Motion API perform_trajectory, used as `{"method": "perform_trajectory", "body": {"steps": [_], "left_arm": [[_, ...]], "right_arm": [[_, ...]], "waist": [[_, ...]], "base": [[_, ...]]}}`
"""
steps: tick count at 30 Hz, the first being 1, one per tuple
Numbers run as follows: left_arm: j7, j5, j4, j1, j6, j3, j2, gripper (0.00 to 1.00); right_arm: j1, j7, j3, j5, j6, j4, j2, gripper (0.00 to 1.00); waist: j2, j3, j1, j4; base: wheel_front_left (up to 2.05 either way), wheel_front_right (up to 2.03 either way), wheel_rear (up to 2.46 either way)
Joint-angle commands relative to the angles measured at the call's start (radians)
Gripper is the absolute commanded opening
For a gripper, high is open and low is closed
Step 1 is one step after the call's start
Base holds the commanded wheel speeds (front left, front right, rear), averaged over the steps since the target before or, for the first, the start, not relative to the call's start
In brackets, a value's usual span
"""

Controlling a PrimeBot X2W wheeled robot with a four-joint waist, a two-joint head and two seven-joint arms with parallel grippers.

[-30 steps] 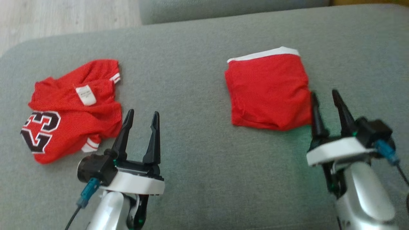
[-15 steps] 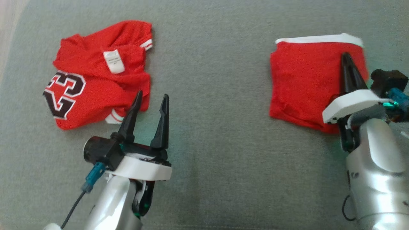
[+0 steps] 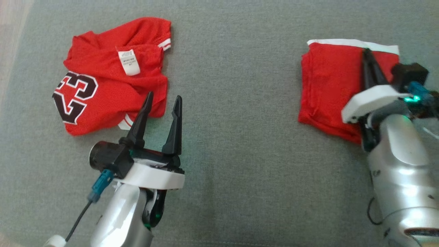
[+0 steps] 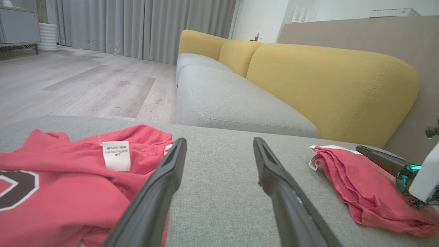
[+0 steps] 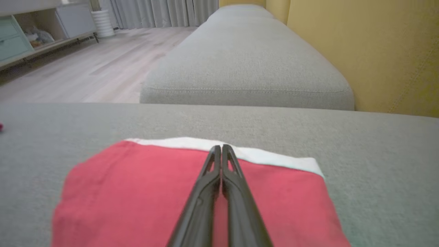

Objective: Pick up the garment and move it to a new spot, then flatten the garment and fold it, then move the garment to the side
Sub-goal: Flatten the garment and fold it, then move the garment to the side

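Note:
A folded red garment (image 3: 325, 85) with a white band lies at the right of the grey cushion (image 3: 233, 103). My right gripper (image 3: 366, 51) is shut, its two fingers pressed together and lying over the garment's right part, tips at the white band. The right wrist view shows that folded garment (image 5: 137, 185) beneath the right gripper (image 5: 221, 147), with nothing between the fingers. A crumpled red jersey (image 3: 109, 92) with a black "23" and a white tag lies at the left. My left gripper (image 3: 164, 97) stands open just right of the jersey's lower edge. In the left wrist view the left gripper (image 4: 219, 142) is empty between the jersey (image 4: 68, 185) and the folded garment (image 4: 353, 181).
A second grey seat cushion (image 4: 233, 103) and yellow backrests (image 4: 329, 85) lie beyond the work surface. Wooden floor (image 4: 85, 85) runs past the cushion's left edge, with grey curtains (image 4: 137, 24) and a cabinet (image 5: 20, 37) further off. Bare grey cushion separates the two garments.
The head camera has tilted down. My right gripper went from open beside the folded garment's lower right corner to shut and lying over its right part. The left gripper stayed open.

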Motion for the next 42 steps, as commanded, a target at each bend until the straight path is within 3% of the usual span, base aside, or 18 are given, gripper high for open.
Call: {"method": "perform_trajectory", "body": {"steps": [1,7,14,19,23,32,34,42], "left_arm": [[-0.005,-0.008,-0.032,-0.018,0.004,0.029,0.005,1.0],[-0.005,-0.007,-0.038,-0.018,0.006,0.028,0.005,1.0],[-0.005,0.0,-0.032,-0.012,0.004,0.038,0.005,1.0],[-0.005,0.007,-0.032,0.003,0.003,0.06,0.005,1.0],[-0.005,0.014,-0.037,0.022,0.002,0.079,0.005,1.0],[-0.005,0.018,-0.038,0.082,0.004,0.129,0.004,1.0],[-0.005,0.021,-0.033,0.095,0.003,0.134,0.004,1.0],[-0.005,0.014,-0.025,0.115,0.003,0.14,0.004,1.0]], "right_arm": [[-0.035,-0.014,0.069,0.043,-0.001,-0.024,0.019,0.0],[-0.023,0.025,0.24,0.127,-0.001,0.083,0.019,0.0],[-0.024,-0.006,0.259,0.191,-0.001,0.142,0.019,0.0],[0.005,-0.021,0.218,0.215,-0.001,0.079,0.019,0.0],[0.081,-0.022,0.187,0.245,-0.001,-0.05,0.019,0.0],[0.321,-0.022,0.225,0.275,-0.001,-0.305,0.019,0.0],[0.367,-0.022,0.227,0.282,-0.001,-0.355,0.019,1.0],[0.47,-0.022,0.239,0.299,-0.001,-0.462,0.019,1.0]], "waist": [[0.0,-0.006,0.0,-0.004],[0.0,-0.008,0.0,-0.013],[0.0,-0.03,0.0,-0.022],[0.0,-0.063,0.0,-0.048],[0.0,-0.095,0.0,-0.085],[0.0,-0.17,0.0,-0.175],[0.0,-0.18,0.0,-0.185],[0.0,-0.19,0.0,-0.197]], "base": [[0.0,0.0,0.0],[0.0,0.0,0.0],[0.0,0.0,0.0],[0.0,0.0,0.0],[0.0,0.0,0.0],[0.0,0.0,0.0],[0.0,0.0,0.0],[0.0,0.0,0.0]]}}
